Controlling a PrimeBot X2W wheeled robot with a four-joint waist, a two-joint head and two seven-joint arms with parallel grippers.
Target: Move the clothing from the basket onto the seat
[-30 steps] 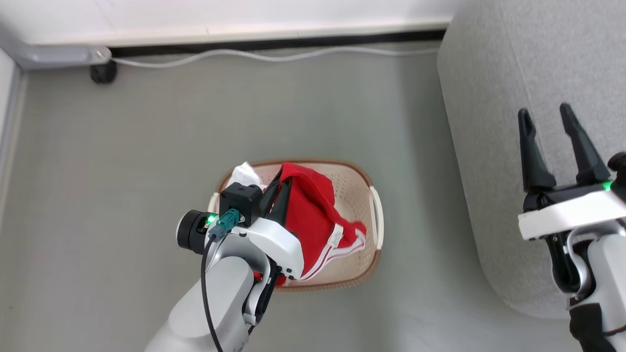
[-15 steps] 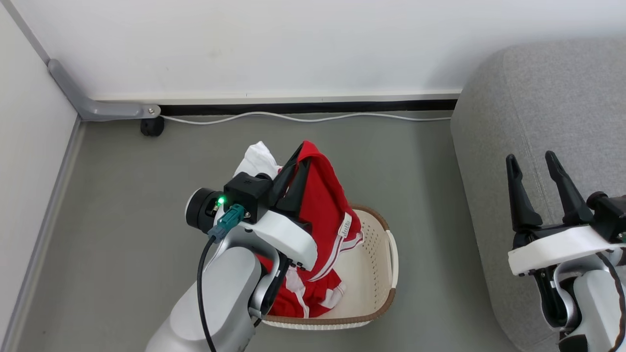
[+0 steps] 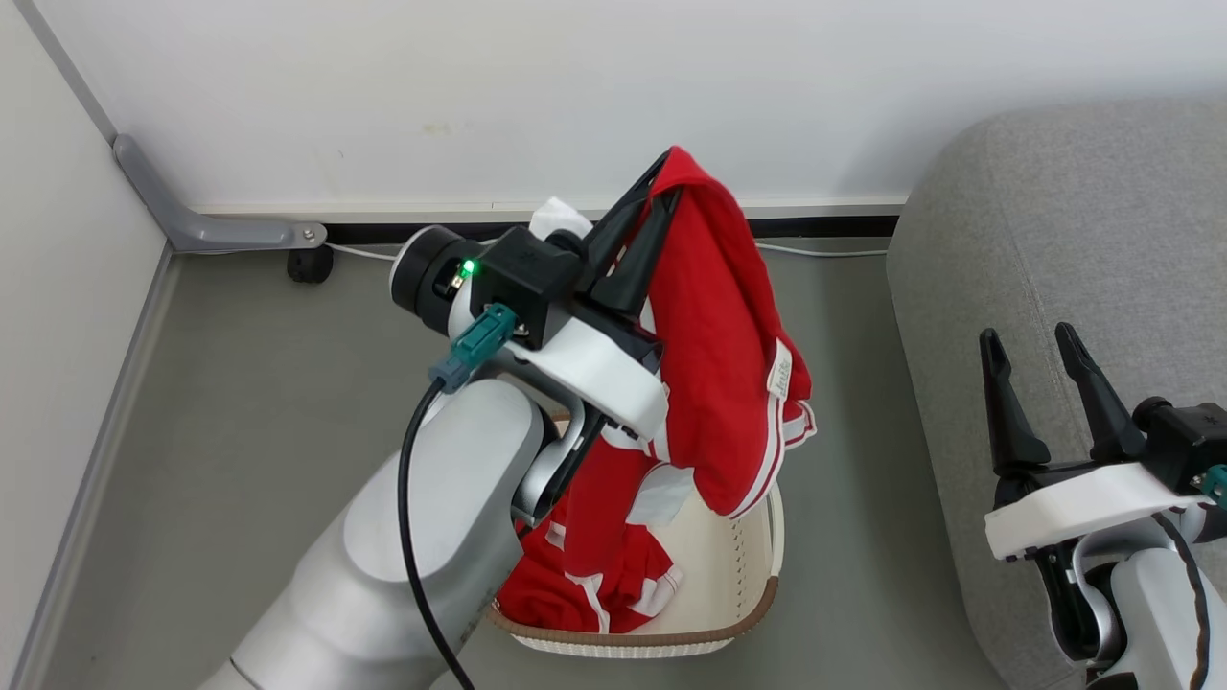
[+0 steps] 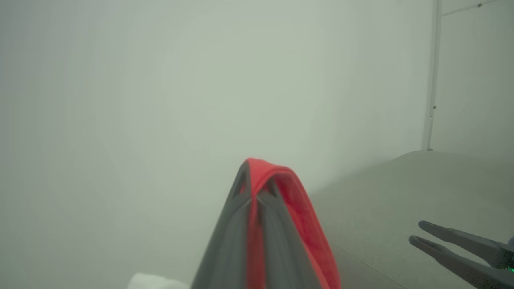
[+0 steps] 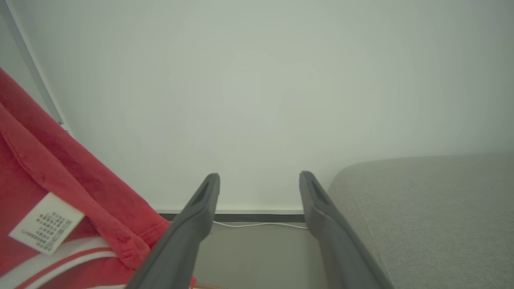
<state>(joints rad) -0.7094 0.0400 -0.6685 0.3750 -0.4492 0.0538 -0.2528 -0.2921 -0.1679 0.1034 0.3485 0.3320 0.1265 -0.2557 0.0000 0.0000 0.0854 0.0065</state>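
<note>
left pincer (image 3: 671,177) raised higher, clamped on clothing (image 3: 719,326) above basket (image 3: 738,586); right pincer (image 3: 1026,335) upright, spread, empty.

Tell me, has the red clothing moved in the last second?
Yes. Pinched in the left tool, the clothing has risen relative to the basket: its top now stands far above the rim.

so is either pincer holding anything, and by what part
The left pincer is shut on the clothing, pinching a fold of red fabric; the rest hangs below. The right pincer is open, empty.
</note>
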